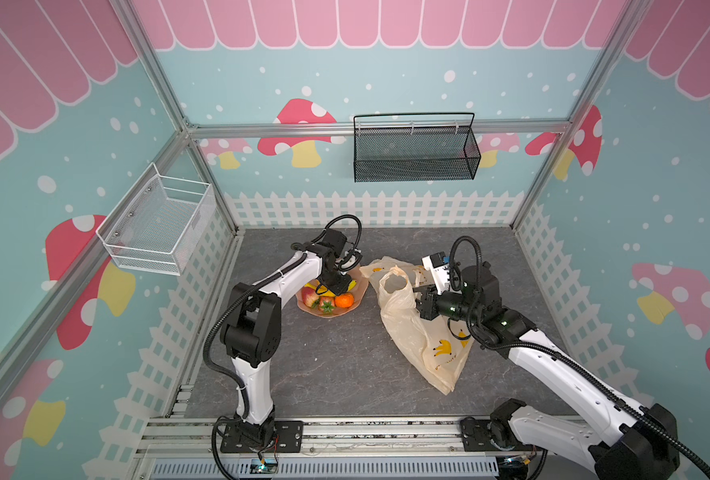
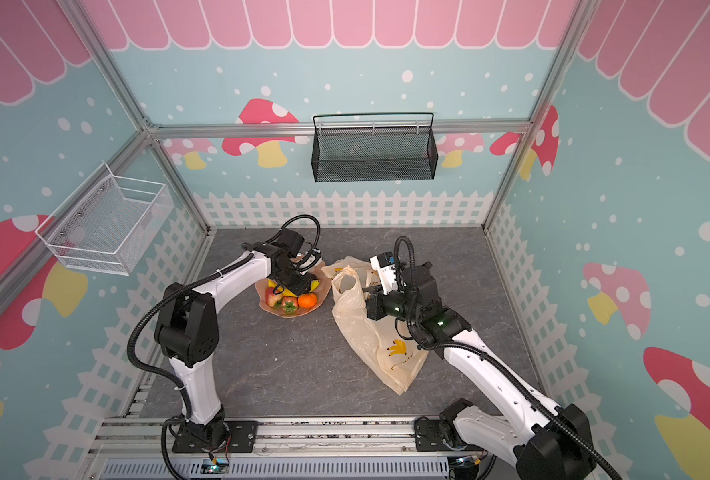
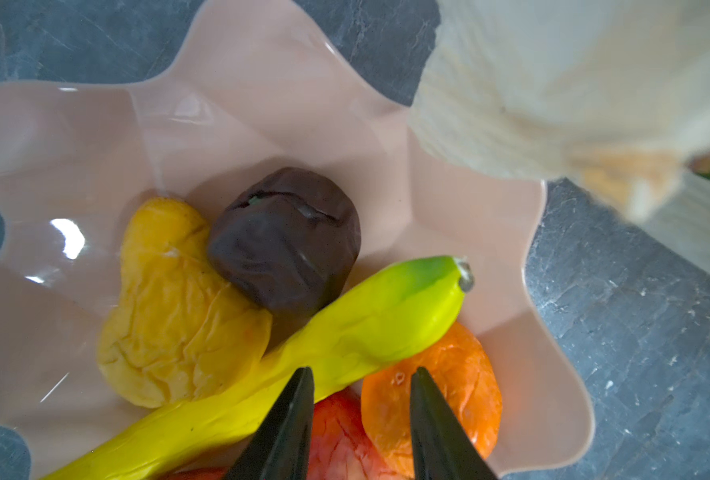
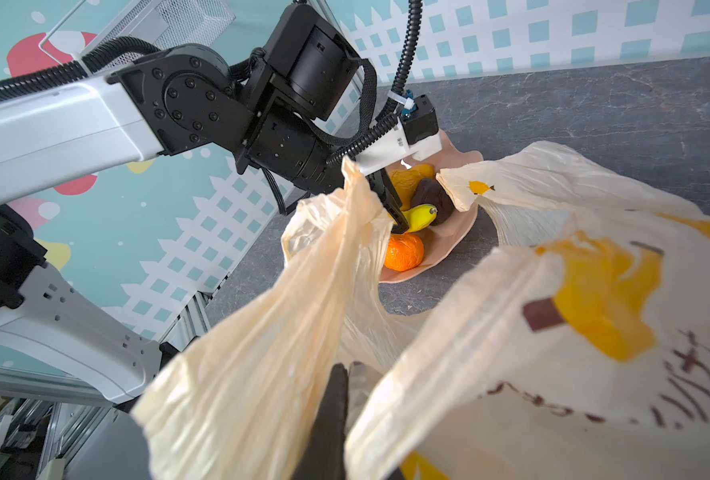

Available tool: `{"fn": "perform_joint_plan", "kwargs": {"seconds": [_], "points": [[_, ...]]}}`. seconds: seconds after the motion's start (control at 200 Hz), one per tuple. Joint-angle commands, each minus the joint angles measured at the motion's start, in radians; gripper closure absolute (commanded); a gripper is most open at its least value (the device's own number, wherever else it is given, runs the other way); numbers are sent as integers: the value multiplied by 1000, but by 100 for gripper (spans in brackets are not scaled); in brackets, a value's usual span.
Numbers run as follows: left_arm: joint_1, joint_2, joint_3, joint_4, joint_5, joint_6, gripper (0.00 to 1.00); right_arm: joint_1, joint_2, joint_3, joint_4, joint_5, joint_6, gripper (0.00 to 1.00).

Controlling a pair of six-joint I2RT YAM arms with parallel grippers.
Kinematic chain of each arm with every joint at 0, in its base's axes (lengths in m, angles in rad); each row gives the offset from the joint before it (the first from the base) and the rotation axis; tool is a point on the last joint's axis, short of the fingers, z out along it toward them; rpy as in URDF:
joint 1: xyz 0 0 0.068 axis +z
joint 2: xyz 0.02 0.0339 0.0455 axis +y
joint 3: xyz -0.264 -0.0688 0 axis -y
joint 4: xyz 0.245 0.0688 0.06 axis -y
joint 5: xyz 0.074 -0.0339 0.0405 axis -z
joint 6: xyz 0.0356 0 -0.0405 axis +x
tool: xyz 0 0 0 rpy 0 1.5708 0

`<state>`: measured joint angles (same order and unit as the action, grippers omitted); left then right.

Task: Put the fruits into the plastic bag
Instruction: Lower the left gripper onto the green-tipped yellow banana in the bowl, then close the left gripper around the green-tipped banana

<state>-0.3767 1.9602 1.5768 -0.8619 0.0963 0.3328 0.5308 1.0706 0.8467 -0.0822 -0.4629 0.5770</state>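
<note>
The fruits lie in a pink wavy dish (image 3: pixel 262 104): a yellow-green banana (image 3: pixel 345 340), an orange (image 3: pixel 461 374), a yellowish-tan piece (image 3: pixel 170 316), a dark brown ball (image 3: pixel 282 241) and a red fruit (image 3: pixel 336 436). My left gripper (image 3: pixel 361 374) hangs open just above them, one fingertip over the banana, the other over the orange. In both top views it hovers over the dish (image 1: pixel 359 276), with the orange (image 1: pixel 344 300) and a strawberry (image 1: pixel 326 305) in front. The cream plastic bag (image 1: pixel 411 332) lies to the right. My right gripper (image 4: pixel 343 370) is shut on its upper edge and holds the mouth up.
A black mesh basket (image 1: pixel 415 151) hangs on the back wall and a white wire basket (image 1: pixel 158 224) on the left wall. The bag's near handle loop (image 1: pixel 395 282) stands up between the dish and the right arm. Grey tabletop (image 1: pixel 324 365) stretches in front.
</note>
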Motion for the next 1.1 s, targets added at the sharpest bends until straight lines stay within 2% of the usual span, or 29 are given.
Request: {"fn": "perform_joint_plan", "kwargs": {"seconds": [0.0,0.07,0.65,1.096], "points": [[-12,-17,-3,1,-10,18,53,3,-21,11,9,-3,3,100],[-20,-12,-3,6,-20,18,50,4,-24,8,9,-3,4,100],[-28,35,-39,97,-124,-28,42,4,-46,-9,4,12,5,100],[-28,45,-64,111,-105,-43,41,4,-46,-8,3,15,2,100]]}}
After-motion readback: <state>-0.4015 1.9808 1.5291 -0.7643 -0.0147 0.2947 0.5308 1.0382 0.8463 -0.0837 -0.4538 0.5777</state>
